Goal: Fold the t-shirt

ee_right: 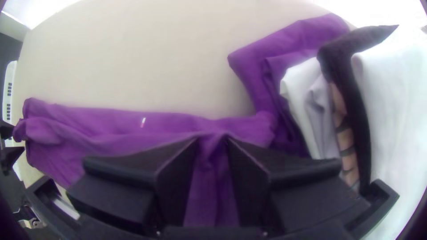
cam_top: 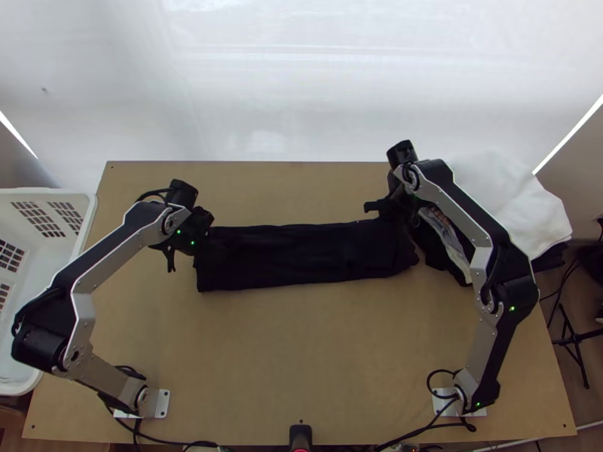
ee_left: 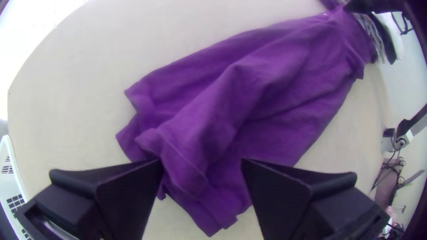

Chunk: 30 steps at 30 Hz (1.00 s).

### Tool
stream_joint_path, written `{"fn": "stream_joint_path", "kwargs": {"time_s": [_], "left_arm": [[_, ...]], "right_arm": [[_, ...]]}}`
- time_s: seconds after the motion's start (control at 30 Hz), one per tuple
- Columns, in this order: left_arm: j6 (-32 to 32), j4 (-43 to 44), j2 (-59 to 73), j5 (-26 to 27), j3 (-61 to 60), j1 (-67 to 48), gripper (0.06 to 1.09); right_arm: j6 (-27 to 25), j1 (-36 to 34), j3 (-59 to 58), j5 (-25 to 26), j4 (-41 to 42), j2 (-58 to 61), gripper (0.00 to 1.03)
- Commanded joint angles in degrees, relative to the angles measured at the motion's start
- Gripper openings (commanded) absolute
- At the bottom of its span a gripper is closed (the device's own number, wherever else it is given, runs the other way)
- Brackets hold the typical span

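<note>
One t-shirt (cam_top: 301, 258), folded into long strip between two claws. Left claw (cam_top: 184, 258) spread above one end; right claw (cam_top: 390, 211) pinching gathered fabric near other. One basket (cam_top: 88, 218) outside left claw; several garments (cam_top: 501, 200) beside right.

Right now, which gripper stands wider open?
The left gripper: its fingers stand well apart, while the right gripper is nearly closed on the t-shirt.

The t-shirt (cam_top: 301, 256) lies across the middle of the bench (cam_top: 286, 361). A basket (cam_top: 89, 203) stands at the left edge; piled garments (cam_top: 520, 211) lie right of the t-shirt.
</note>
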Motion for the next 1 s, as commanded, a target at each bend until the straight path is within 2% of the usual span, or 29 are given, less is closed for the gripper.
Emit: {"fn": "stream_joint_path", "kwargs": {"time_s": [0.0,0.03,0.13,0.27,0.4,0.47,0.57,0.67,0.83,0.97], "left_arm": [[-2.06,2.62,-4.31,2.34,-0.62,-1.95,1.03],[-2.14,2.53,-5.37,2.34,-0.62,-2.03,1.03],[-4.52,2.53,-8.62,2.87,0.26,-1.24,1.04],[-8.65,1.82,-13.1,8.58,0.08,5.0,1.04],[-14.27,0.15,-13.28,9.81,-1.5,11.59,1.04],[-15.24,0.42,-14.33,9.9,-3.78,13.52,1.03],[-16.12,1.47,-15.48,9.81,-8.09,15.54,1.03],[-16.29,0.51,-15.21,10.08,-10.2,17.48,1.03],[-16.03,0.24,-14.6,16.49,-11.96,19.59,0.96],[-16.64,-0.81,-12.75,20.54,-12.22,20.2,0.98]], "right_arm": [[-0.22,2.61,0.65,6.8,-0.64,-5.13,0.48],[-0.13,2.96,0.91,6.8,-0.99,-6.98,0.52],[0.66,5.15,2.41,6.8,-1.78,-11.99,0.52],[2.15,11.75,7.68,5.57,-7.14,-12.25,0.52],[3.47,17.2,11.72,-0.23,-9.51,-7.07,0.52],[5.05,18.34,14.01,-4.98,-10.22,-3.73,0.52],[6.37,19.57,17.88,-8.41,-10.22,1.55,0.52],[6.37,20.45,22.36,-8.5,-10.3,7.44,0.52],[6.37,20.18,27.19,-8.85,-10.57,14.82,0.52],[6.37,20.01,27.98,-8.94,-10.57,17.98,0.55]]}}
